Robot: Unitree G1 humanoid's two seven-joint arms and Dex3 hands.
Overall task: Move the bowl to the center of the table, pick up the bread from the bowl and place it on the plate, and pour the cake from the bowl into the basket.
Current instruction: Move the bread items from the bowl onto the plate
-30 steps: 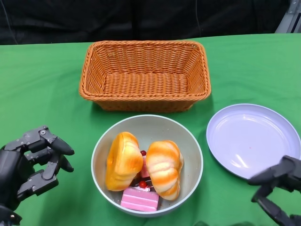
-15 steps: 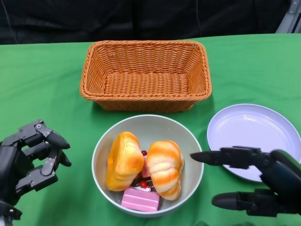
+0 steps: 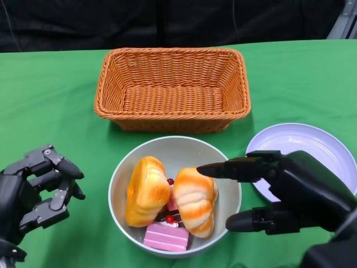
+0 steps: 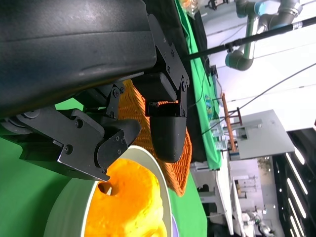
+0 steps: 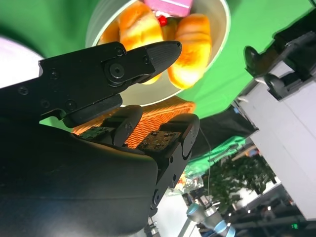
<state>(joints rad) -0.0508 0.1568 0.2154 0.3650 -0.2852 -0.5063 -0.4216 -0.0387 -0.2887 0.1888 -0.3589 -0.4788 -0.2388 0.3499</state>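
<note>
**Right hand over bowl, going for the bread**

Right hand (image 3: 290, 195) hangs open w/ nothing in it, fingers apart: one fingertip reaches over the bowl (image 3: 223, 167) rim, just above the nearer bread (image 3: 192, 200); another sits lower, by the rim on the hand's own side. Left hand (image 3: 33, 192) is off to the bowl's far side, above the green desk (image 3: 50, 106), fingers half-curled and apart, empty, not touching the bowl.

Bowl sits btw the two hands, holding two glossy orange-brown bread rolls; second bread (image 3: 146, 190) lies beyond the first from the right hand. Pink cake (image 3: 166, 235) is wedged under/beside them. Plate (image 3: 312, 151) lies partly beneath the right hand. Basket (image 3: 172, 89) is past the bowl, away from both hands.

Handling, my guess: rolls look light, prob. soft/foam-like, smooth-skinned so may slip. Best to take the near roll across its narrow middle, fingers on both flanks, lifting straight up. Cake looks small & loose, likely to shift
</note>
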